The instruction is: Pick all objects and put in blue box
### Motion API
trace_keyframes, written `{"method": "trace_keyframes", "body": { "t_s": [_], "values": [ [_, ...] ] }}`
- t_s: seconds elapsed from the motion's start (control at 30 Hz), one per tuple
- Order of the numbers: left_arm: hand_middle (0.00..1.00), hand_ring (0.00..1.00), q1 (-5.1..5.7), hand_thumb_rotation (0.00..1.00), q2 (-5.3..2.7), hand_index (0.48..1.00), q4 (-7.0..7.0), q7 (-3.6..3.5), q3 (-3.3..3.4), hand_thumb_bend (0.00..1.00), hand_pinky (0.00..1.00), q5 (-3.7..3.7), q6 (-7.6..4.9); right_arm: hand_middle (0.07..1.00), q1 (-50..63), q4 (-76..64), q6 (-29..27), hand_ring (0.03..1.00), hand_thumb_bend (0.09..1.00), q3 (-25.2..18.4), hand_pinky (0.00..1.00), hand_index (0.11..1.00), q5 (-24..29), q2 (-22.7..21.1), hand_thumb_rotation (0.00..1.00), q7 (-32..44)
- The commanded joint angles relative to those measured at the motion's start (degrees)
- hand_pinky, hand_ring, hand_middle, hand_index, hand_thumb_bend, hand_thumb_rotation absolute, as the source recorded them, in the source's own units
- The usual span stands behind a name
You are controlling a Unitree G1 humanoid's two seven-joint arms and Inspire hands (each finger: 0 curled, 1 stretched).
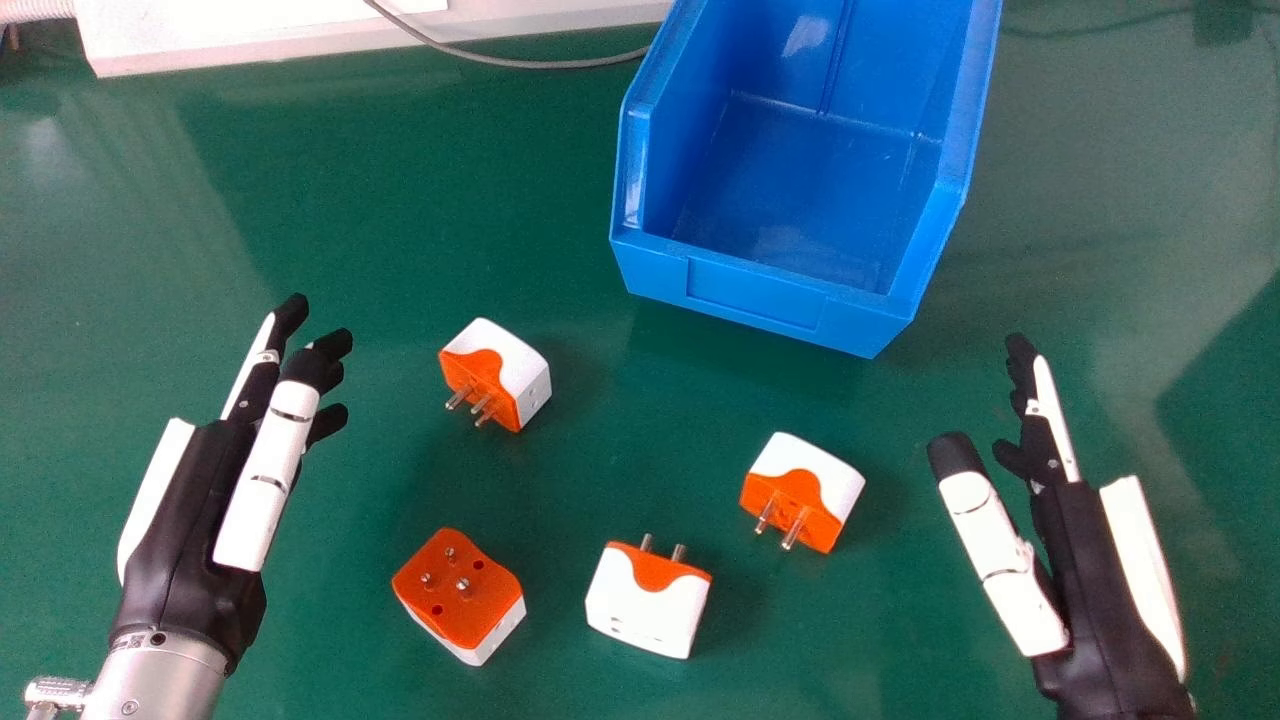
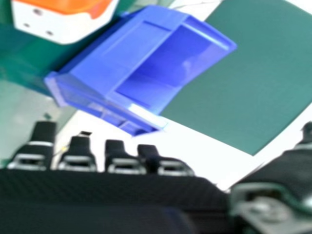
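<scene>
Four boxy plugs [image 1: 650,605], seemingly plastic with metal pins [image 1: 794,528], lay near one smooth box [image 1: 755,292]. My left hand [image 1: 185,510] and right hand [image 1: 1095,580] were loosely unfurled, both empty.

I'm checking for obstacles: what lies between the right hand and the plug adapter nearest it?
In the head view, only bare green tabletop lies between the right hand and that plug adapter.
</scene>
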Motion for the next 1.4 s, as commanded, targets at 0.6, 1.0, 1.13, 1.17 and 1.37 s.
{"method": "trace_keyframes", "body": {
  "t_s": [0.6,1.0,1.13,1.17,1.37],
  "values": [
    [0.93,0.94,0.97,0.97,0.85,0.983,-2.27,0.58,0.60,0.55,0.90,0.37,0.09,1.000,1.93,-2.45,-0.98,0.986,0.336,0.90,0.90,0.976,-0.40,-0.70,0.96,0.02],
    [0.93,0.94,1.79,0.98,1.10,0.985,-3.87,0.49,0.84,0.55,0.91,0.21,0.99,0.992,3.11,-3.61,1.27,0.979,0.494,2.06,0.87,0.963,-5.60,-3.32,0.74,0.72],
    [0.93,0.95,1.96,0.98,1.21,0.987,-4.26,0.51,0.89,0.56,0.91,0.17,1.20,0.989,3.21,-5.76,5.30,0.972,0.522,2.82,0.85,0.956,-11.50,-5.08,0.71,1.62],
    [0.93,0.95,1.99,0.99,1.21,0.988,-4.38,0.54,0.87,0.56,0.91,0.21,1.28,0.987,3.11,-6.09,6.06,0.969,0.533,3.01,0.83,0.952,-12.15,-5.28,0.70,1.86],
    [0.94,0.95,2.18,0.99,1.28,0.989,-5.02,0.61,0.91,0.56,0.92,0.40,1.67,0.985,2.88,-7.83,9.37,0.962,0.539,4.20,0.81,0.946,-13.69,-5.36,0.66,3.17]
  ]
}}
